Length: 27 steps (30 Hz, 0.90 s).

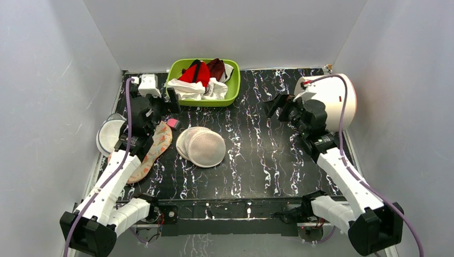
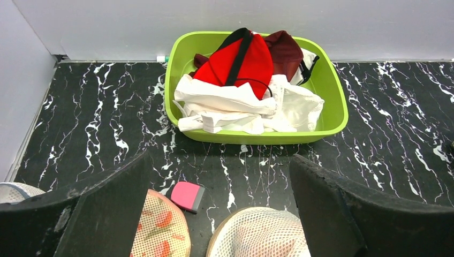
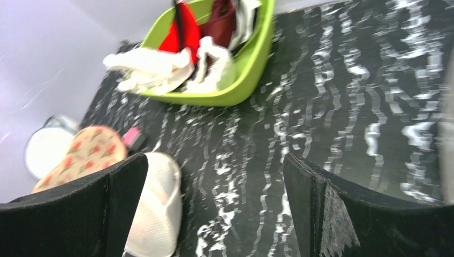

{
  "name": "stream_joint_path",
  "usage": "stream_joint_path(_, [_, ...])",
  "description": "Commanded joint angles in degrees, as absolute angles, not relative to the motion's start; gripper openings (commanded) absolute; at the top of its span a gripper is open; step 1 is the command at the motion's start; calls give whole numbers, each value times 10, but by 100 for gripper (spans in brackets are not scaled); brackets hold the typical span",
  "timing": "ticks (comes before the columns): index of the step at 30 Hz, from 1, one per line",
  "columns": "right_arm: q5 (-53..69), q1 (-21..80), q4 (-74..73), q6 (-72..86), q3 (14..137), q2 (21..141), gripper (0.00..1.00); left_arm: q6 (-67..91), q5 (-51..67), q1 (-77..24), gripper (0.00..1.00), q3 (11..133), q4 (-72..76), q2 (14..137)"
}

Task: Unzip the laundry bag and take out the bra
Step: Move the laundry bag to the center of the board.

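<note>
Hovering left gripper [image 2: 219, 158]: jaws spread wide, nothing in them, poised over the bag's far end (its arm hides part of the case).
Right gripper [image 3: 215, 158]: equally wide, empty, well apart from the bag.
Laundry bag [image 1: 159, 140]: flat on the left of the table [image 1: 267, 160], just beside the mesh domes [image 1: 202, 145].
Long axis: diagonal, near-left to far-right; the far end aims at the green basket [image 1: 203, 83], with the pink tab [image 2: 187, 196] at that tip.
Bra: not visible, presumably inside.
Risk: the tab is small and lies flat. A miss would pinch fabric, and an unpinned bag would slide with the pull.
</note>
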State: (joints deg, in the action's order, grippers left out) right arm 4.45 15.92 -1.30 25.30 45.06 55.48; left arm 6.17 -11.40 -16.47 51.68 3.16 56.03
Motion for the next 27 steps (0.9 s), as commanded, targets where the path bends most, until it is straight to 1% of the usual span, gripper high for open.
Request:
stream_joint_path(1, [148,210,70,295,460,603,98,42,-167,-182,98,508,70,544])
stream_joint_path(3, [149,260,87,302,466,631,98,40,-187,-187,98,504,75,539])
stream_joint_path(9, [146,409,157,350,495,743,98,34,-295,-210,98,486,85,518])
stream_joint_path(14, [158,505,169,342,570,863,98,14,-365,-230,98,478,97,514])
stream_joint_path(19, [193,569,159,328,658,969,98,3,-414,-232,99,472,110,506])
stream_joint_path(22, [194,599,155,324,698,1025,98,-6,-435,-232,98,464,124,492])
stream_joint_path(27, [184,615,150,339,777,1119,98,-11,-445,-232,98,454,138,476])
